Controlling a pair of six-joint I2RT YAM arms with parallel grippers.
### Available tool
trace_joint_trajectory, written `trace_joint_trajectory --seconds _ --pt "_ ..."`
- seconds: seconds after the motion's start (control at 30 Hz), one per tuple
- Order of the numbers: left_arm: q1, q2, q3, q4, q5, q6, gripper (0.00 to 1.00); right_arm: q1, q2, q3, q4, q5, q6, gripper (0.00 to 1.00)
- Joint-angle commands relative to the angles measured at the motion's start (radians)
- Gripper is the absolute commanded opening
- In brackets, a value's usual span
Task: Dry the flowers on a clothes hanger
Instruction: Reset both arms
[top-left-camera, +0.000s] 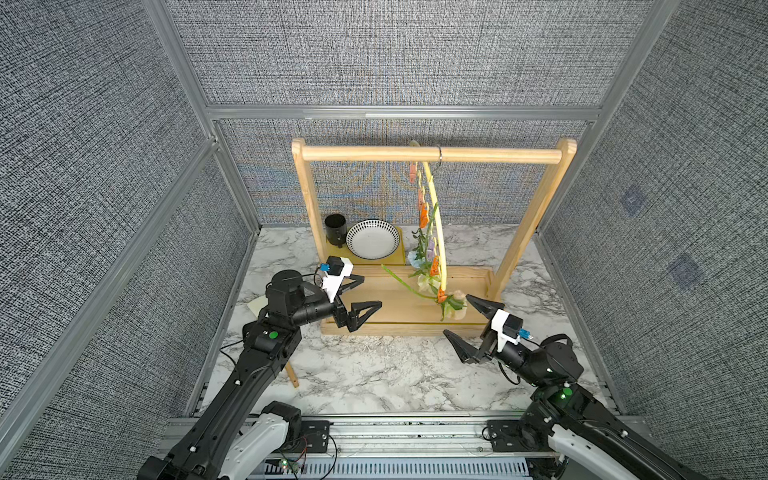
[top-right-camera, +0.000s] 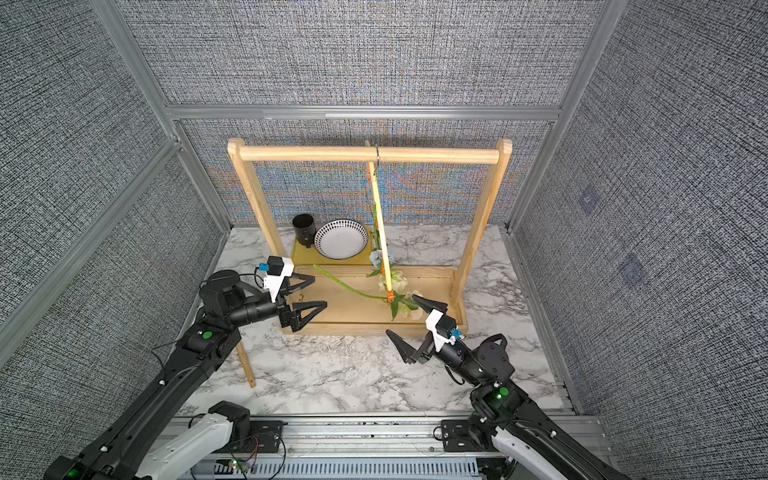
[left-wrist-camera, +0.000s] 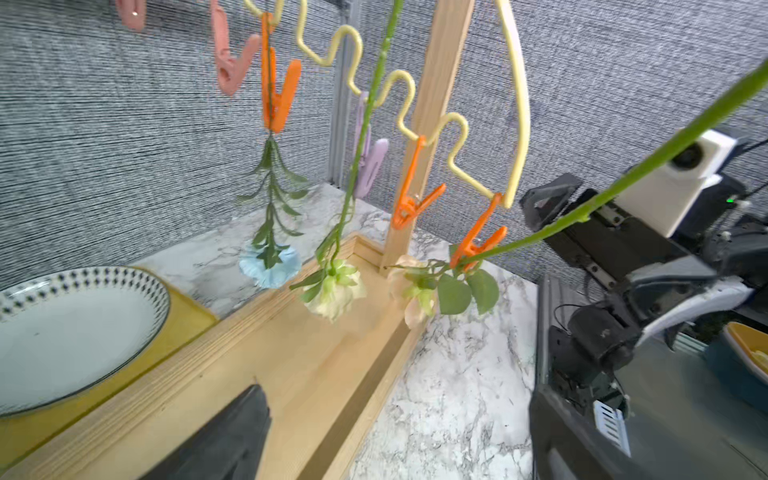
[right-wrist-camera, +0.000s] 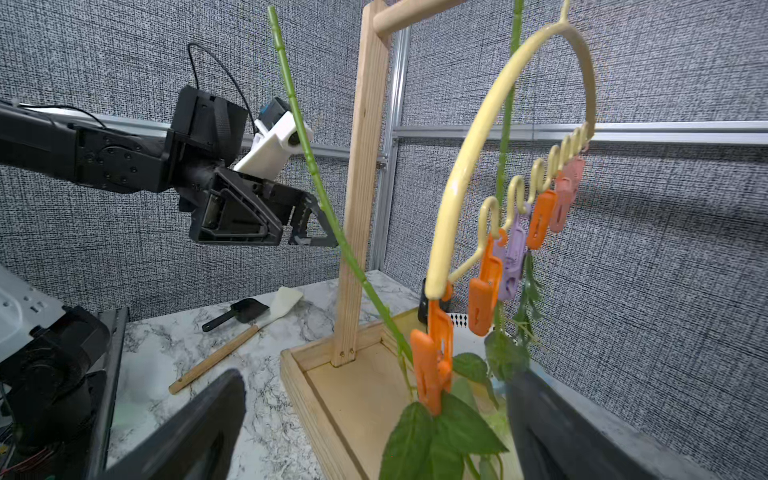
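The pale yellow clothes hanger hangs by its hook from the rack's top bar. The flowers hang head down from its clips: a light blue bloom, a cream rose and a peach rose. An orange clip grips the peach rose's long green stem, which slants out to the left. My left gripper stands open and empty beyond that stem's free end. My right gripper is open beside the peach rose, whose leaves show between its fingers.
The wooden rack stands on a wooden tray base. Behind it are a black cup and a dotted-rim plate on a yellow mat. A wooden-handled spatula and a black scoop lie left of the rack.
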Motion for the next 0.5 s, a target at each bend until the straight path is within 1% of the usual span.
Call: trace_joint_trajectory --seconds 0.0,0.1,0.2,0.3,0.37,0.47 --pt "0.01 -0.046 -0.023 0.004 -0.147 0.006 1.0 0.001 -0.09 -0.026 -0.06 0.123 0.031 0.99" --pt "0.035 -0.083 -0.043 -0.005 -0.219 0.001 1.0 0.0 -0.205 -0.059 -0.094 0.239 0.033 0.99" --pt "0.064 -0.098 -0.054 -0.02 -0.293 -0.016 1.0 0.0 -0.288 -0.073 -0.121 0.348 0.022 0.99" --pt "0.08 -0.106 -0.064 -0.053 -0.516 -0.046 1.0 -0.004 -0.324 -0.072 -0.146 0.509 0.005 0.99" --pt "0.093 -0.1 -0.065 -0.083 -0.696 -0.071 1.0 -0.008 -0.315 -0.068 -0.144 0.607 -0.036 0.99" --pt "0.132 -0.056 -0.049 -0.145 -0.853 -0.112 1.0 -0.033 -0.281 -0.068 -0.113 0.707 -0.087 0.99"
